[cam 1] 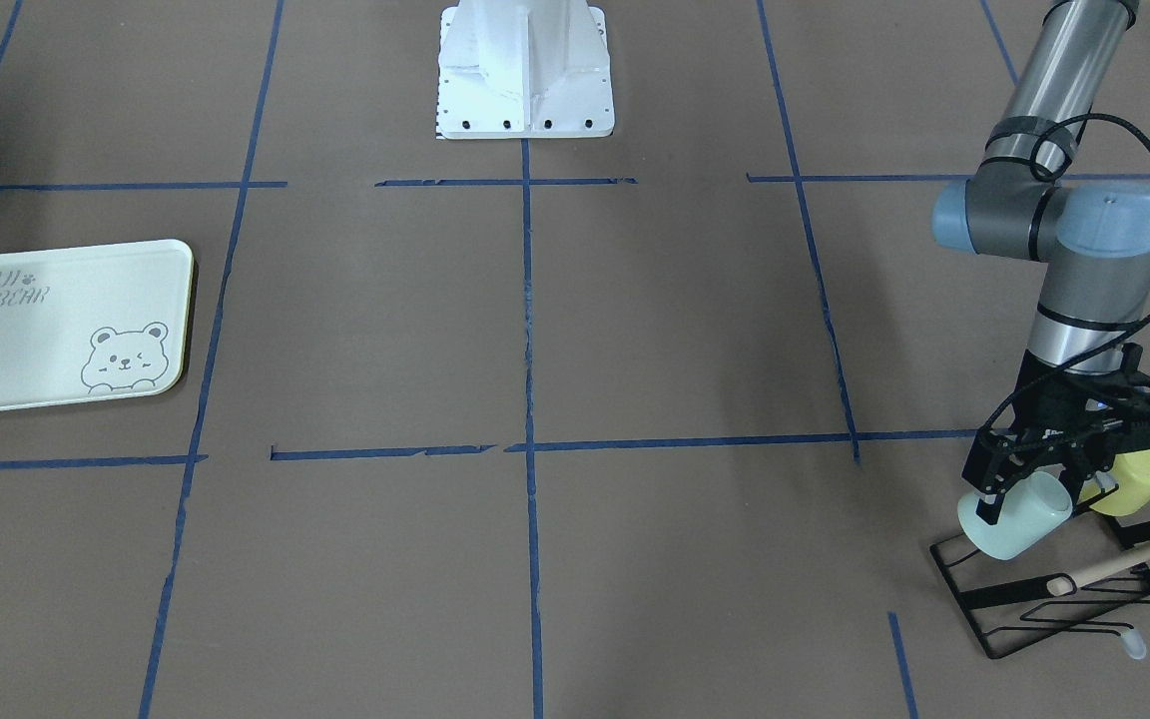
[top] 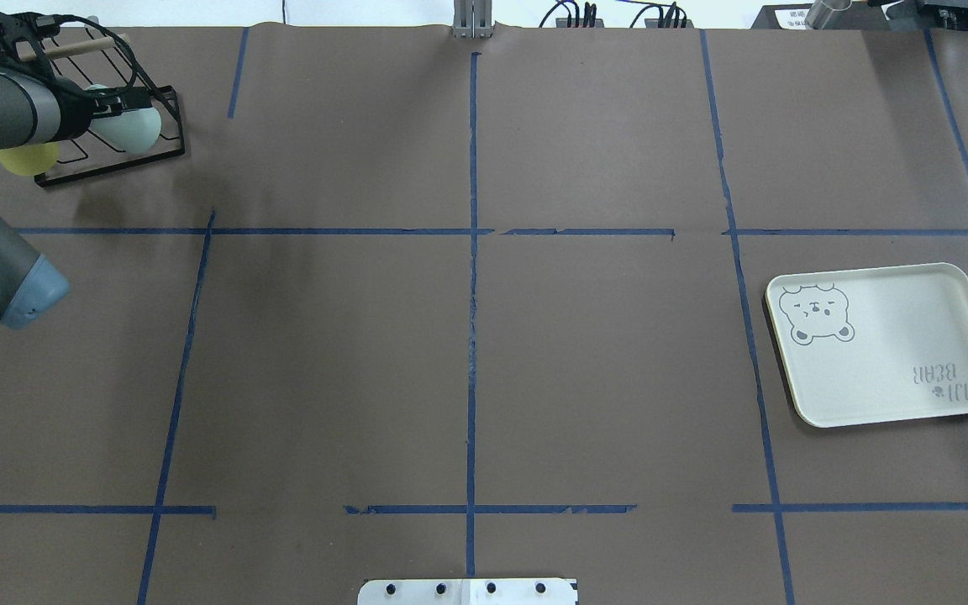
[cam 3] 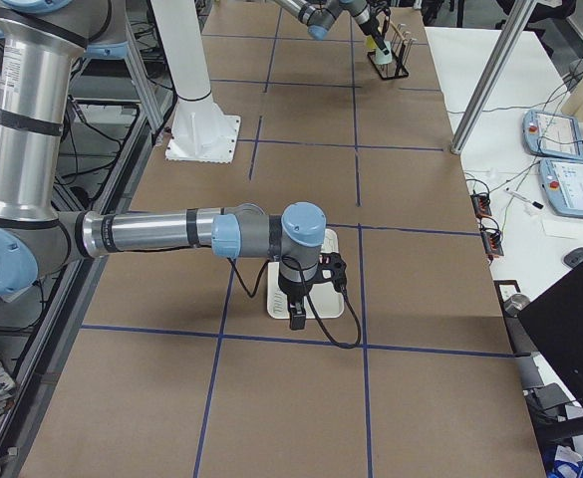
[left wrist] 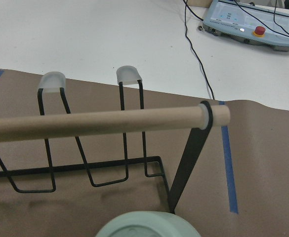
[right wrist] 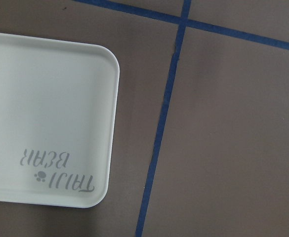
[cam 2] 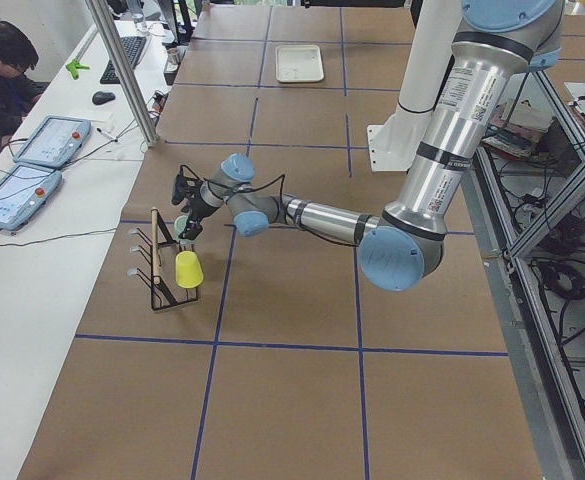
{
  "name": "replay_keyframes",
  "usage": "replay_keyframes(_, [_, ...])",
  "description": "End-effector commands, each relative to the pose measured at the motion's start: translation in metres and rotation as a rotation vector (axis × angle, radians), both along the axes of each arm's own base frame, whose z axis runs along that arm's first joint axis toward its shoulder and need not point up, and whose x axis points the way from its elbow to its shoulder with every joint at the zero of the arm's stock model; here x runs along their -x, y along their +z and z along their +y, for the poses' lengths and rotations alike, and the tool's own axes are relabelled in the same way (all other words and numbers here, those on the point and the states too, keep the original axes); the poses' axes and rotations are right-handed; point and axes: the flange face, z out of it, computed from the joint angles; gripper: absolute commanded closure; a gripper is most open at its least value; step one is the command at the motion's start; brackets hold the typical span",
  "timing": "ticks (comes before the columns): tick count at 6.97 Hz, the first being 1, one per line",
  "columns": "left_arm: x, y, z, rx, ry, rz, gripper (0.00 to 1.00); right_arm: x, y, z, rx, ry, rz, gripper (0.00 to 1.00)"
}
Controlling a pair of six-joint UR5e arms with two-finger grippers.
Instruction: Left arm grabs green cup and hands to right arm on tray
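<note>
The green cup is tilted at the black wire rack at the table's corner, and also shows in the overhead view. My left gripper has its fingers on both sides of the cup and is open. The left wrist view shows only the cup's base at its bottom edge. The tray lies bare at the opposite end. My right gripper hangs past the tray's outer end and shows only in the right side view. It is open.
A yellow-green cup sits on the rack right behind the green cup. The rack's wooden handle bar runs across just beyond the cup. The white robot base stands at mid table edge. Blue tape lines cross the brown table.
</note>
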Motion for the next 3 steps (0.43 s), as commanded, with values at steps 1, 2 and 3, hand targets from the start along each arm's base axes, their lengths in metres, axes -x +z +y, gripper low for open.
replay_keyframes(1, [-0.0006, -0.0038, -0.0004, -0.004, 0.002, 0.005, 0.00, 0.0000, 0.0002, 0.0000, 0.000, 0.000, 0.000, 0.00])
replay_keyframes(2, [-0.0006, -0.0019, -0.0001, -0.002, 0.004, 0.003, 0.00, 0.0000, 0.0002, 0.0000, 0.000, 0.000, 0.000, 0.00])
replay_keyframes(3, [-0.0014, 0.0007, 0.0005, 0.002, 0.006, 0.001, 0.00, 0.0000, 0.0009, 0.0001, 0.002, 0.000, 0.000, 0.00])
